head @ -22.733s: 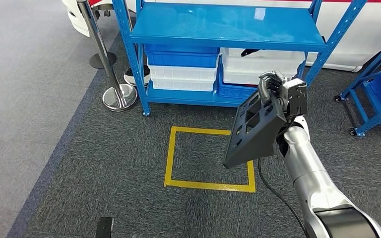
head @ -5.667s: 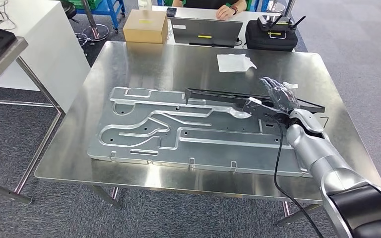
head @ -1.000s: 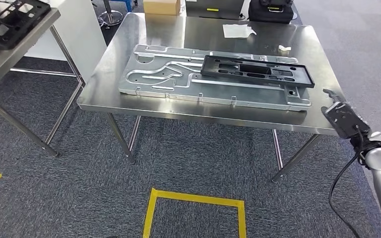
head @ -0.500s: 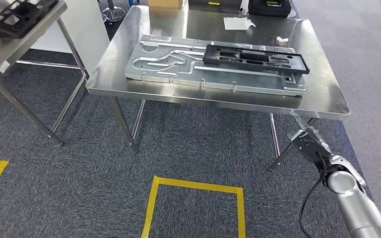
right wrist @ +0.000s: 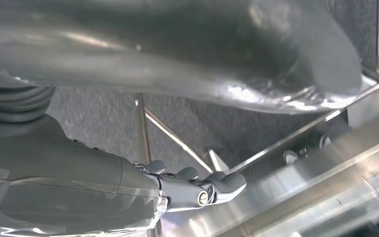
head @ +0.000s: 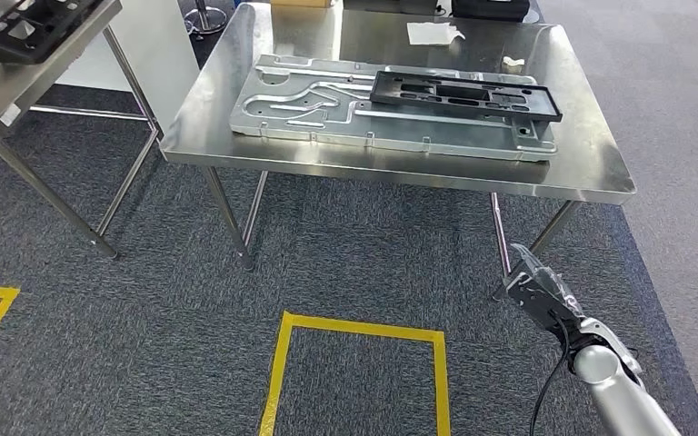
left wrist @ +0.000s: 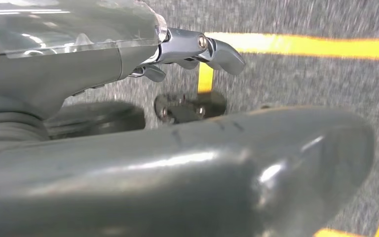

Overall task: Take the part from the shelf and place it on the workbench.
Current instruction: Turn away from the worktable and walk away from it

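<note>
A black frame-shaped part [head: 465,96] is lying flat on a large silver stamped metal panel [head: 327,113], toward its far right side. The panel is resting on a steel workbench [head: 582,173] standing on grey carpet. The right hand [head: 538,292] is hanging low, near the bench's near right leg, below the tabletop, holding nothing with fingers [right wrist: 212,187] extended and apart. The left hand [left wrist: 128,123] is hanging above carpet marked with yellow tape [head: 363,331], empty, fingers [left wrist: 212,49] stretched out. A second black part [head: 27,23] is sitting on another table at far left.

2 black parts [head: 465,94], 2 tables [head: 591,163]
</note>
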Controlling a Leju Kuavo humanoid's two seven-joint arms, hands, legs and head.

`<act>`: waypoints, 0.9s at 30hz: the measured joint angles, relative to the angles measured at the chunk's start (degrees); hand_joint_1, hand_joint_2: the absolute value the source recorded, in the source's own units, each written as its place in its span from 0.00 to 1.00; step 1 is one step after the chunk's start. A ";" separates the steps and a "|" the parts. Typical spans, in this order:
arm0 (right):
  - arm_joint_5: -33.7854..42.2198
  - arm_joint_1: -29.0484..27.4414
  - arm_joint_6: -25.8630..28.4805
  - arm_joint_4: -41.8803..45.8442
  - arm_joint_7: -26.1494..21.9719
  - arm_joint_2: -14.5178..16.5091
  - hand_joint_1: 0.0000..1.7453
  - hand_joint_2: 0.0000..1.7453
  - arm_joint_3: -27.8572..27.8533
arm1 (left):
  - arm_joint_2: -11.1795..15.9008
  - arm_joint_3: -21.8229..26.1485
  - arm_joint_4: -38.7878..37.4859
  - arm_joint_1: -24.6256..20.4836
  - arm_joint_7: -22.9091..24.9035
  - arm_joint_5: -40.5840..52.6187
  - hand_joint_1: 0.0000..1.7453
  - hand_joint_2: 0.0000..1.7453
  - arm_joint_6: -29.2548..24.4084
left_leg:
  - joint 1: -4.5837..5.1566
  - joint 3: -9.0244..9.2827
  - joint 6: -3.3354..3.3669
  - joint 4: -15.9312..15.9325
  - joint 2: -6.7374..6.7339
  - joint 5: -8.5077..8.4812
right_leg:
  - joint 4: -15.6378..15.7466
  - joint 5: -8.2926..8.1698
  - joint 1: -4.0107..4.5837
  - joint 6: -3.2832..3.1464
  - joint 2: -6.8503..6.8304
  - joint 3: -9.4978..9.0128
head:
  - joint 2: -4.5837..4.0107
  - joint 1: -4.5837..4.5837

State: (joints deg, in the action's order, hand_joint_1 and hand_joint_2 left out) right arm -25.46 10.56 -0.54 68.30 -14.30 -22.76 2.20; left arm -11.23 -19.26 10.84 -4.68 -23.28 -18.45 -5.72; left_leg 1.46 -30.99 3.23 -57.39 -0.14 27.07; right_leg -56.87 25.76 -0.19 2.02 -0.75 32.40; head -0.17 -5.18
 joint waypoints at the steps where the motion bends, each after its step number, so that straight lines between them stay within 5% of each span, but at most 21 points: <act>1: 0.21 -0.44 -0.06 0.04 -0.05 0.14 0.00 0.00 -0.01 | 0.01 0.00 0.00 0.05 0.01 -0.01 0.00 0.00 -0.07 | -0.01 -0.01 -0.06 -0.01 -0.03 -0.03 | -0.03 -0.02 0.00 -0.04 0.02 0.05 | 0.00 0.00; 8: -4.06 -3.35 2.47 1.76 2.56 0.36 0.00 0.00 -0.12 | 0.27 -0.01 0.00 0.28 -0.15 0.16 0.00 0.00 -0.27 | 0.02 -0.16 -0.25 -0.09 -0.06 -0.21 | -0.13 -0.22 -0.06 -0.20 0.02 0.24 | 0.00 0.00; 14: -3.76 -6.30 2.64 4.96 3.26 0.04 0.00 0.00 -1.53 | 0.40 -0.02 0.00 0.46 -0.11 0.45 0.00 0.00 -0.14 | -0.18 -0.29 0.26 0.40 0.11 -0.79 | -0.39 -0.10 -0.10 0.33 -0.10 0.35 | 0.00 0.01; 16: -3.64 -6.82 2.59 5.63 3.37 -0.33 0.00 0.00 -2.10 | 0.41 -0.02 0.00 0.48 -0.03 0.42 0.00 0.00 0.02 | -0.52 -0.20 0.62 0.99 0.29 -1.37 | -3.74 2.49 -0.17 0.70 0.11 1.76 | 0.00 0.01; 18: -3.55 -7.22 2.43 5.78 3.46 -0.62 0.00 0.00 -2.57 | 0.44 -0.02 0.00 0.60 0.19 0.38 0.00 0.00 0.17 | -0.53 -0.63 0.74 0.95 0.64 -1.62 | -11.21 6.69 -0.46 1.18 0.30 4.96 | 0.00 0.01; 20: -3.52 -7.62 2.24 5.78 3.52 -0.70 0.00 0.00 -2.81 | 0.51 -0.02 0.00 0.77 0.57 0.32 0.00 0.00 0.25 | -0.52 -1.03 0.65 0.70 1.24 -1.71 | -16.42 8.40 -0.71 1.48 0.35 7.11 | 0.00 0.01; 22: -3.48 -7.80 2.07 5.78 3.56 -0.91 0.00 0.00 -3.04 | 0.57 -0.01 0.00 0.82 0.98 0.13 0.00 0.00 0.25 | -0.52 -1.21 0.48 0.36 2.09 -1.71 | -12.81 5.73 -0.95 1.52 0.62 4.89 | 0.00 0.01; 24: -3.34 -7.80 1.88 5.79 3.57 -1.36 0.00 0.00 -3.32 | 0.60 0.00 0.00 0.73 1.25 -0.12 0.00 0.00 0.25 | -0.47 -1.39 0.09 -0.09 2.99 -1.64 | -4.55 2.56 -1.19 1.32 2.44 0.50 | 0.00 0.02; 27: -3.12 -8.05 1.49 6.03 3.60 -1.81 0.00 0.00 -3.73 | 0.64 0.00 0.00 0.70 1.59 -0.35 0.00 0.00 0.23 | -0.56 -2.17 -0.95 -0.43 4.26 -1.94 | -0.42 1.82 -0.93 0.59 3.80 -1.39 | 0.01 0.01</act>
State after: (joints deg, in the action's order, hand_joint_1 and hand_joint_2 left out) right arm -28.58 2.51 0.95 74.32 -10.70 -24.57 -1.53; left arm -10.58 -19.26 10.84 -3.97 -21.69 -18.81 -5.49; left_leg 0.91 -33.15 2.28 -57.83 4.12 25.13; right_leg -57.30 27.58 -1.12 2.61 3.05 31.00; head -0.16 -5.17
